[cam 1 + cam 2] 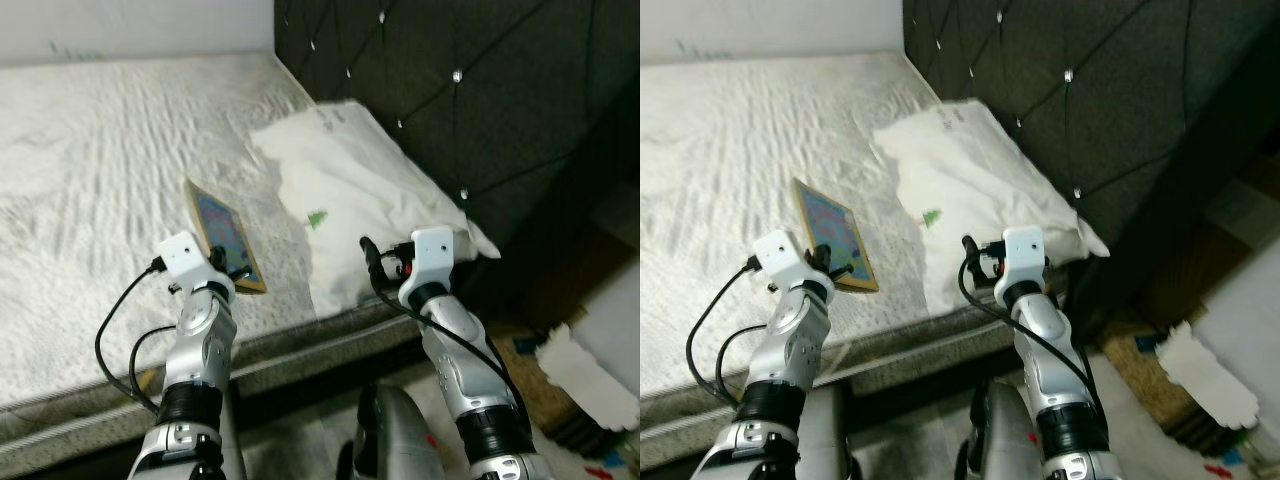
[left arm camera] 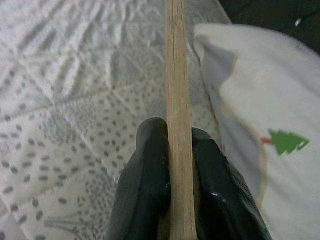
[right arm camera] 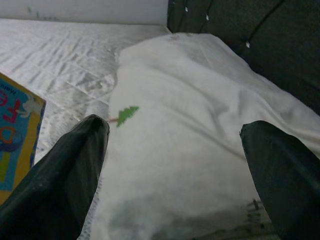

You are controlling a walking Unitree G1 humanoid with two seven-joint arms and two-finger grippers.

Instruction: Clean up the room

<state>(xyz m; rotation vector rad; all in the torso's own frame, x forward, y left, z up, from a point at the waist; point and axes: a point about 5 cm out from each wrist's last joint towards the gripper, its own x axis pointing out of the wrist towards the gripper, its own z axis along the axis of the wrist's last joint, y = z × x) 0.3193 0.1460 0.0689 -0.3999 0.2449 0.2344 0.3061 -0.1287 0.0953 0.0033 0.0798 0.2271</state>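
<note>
Currently your left gripper (image 2: 172, 200) pinches the children's book by its near edge, low over the mattress (image 1: 90, 170). Right gripper (image 3: 172, 165) gapes empty above the pillow (image 1: 350, 180). Risk: the narrow edge-grip lets the book pivot and slip.

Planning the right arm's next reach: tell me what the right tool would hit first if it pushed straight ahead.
Most likely the white pillow: the open right tool points straight at it, its fingers spread on either side. Depth is unclear, though the pillow looks close.
</note>
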